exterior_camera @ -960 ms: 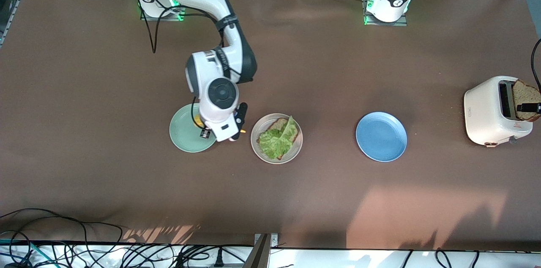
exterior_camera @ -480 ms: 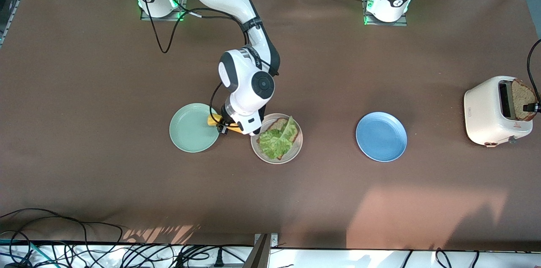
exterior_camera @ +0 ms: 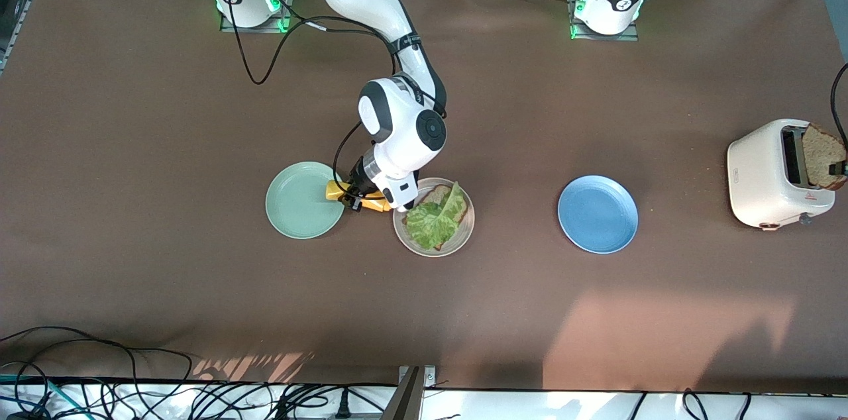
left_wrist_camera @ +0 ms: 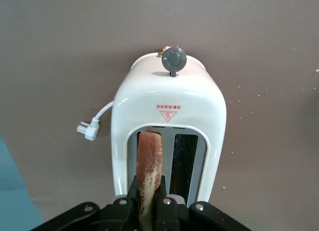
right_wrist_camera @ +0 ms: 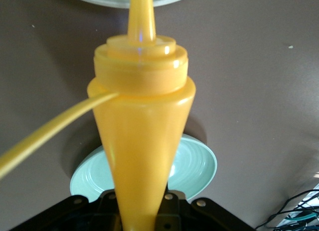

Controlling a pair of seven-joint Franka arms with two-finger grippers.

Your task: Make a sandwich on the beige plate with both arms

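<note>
The beige plate [exterior_camera: 465, 233] holds one bread slice [exterior_camera: 437, 195] with a lettuce leaf [exterior_camera: 434, 221] on top. My right gripper [exterior_camera: 356, 196] is shut on a yellow squeeze bottle [exterior_camera: 363, 199], which lies tilted between the mint-green plate and the beige plate with its nozzle toward the beige plate. In the right wrist view the bottle [right_wrist_camera: 142, 126] fills the gripper [right_wrist_camera: 141, 203]. My left gripper [exterior_camera: 837, 169] is shut on a second bread slice [exterior_camera: 823, 154] standing in the toaster [exterior_camera: 768, 175]. The left wrist view shows that gripper [left_wrist_camera: 148, 197] pinching the slice [left_wrist_camera: 149, 159] in a slot.
A mint-green plate [exterior_camera: 295, 205] lies toward the right arm's end and shows in the right wrist view [right_wrist_camera: 197, 166]. A blue plate [exterior_camera: 597, 214] lies between the beige plate and the toaster [left_wrist_camera: 169, 104]. The toaster's white plug [left_wrist_camera: 85, 129] lies on the table. Cables run along the near edge.
My right arm has carried the yellow bottle from over the mint-green plate to the edge of the beige plate. The left gripper stays at the toaster on the bread slice.
</note>
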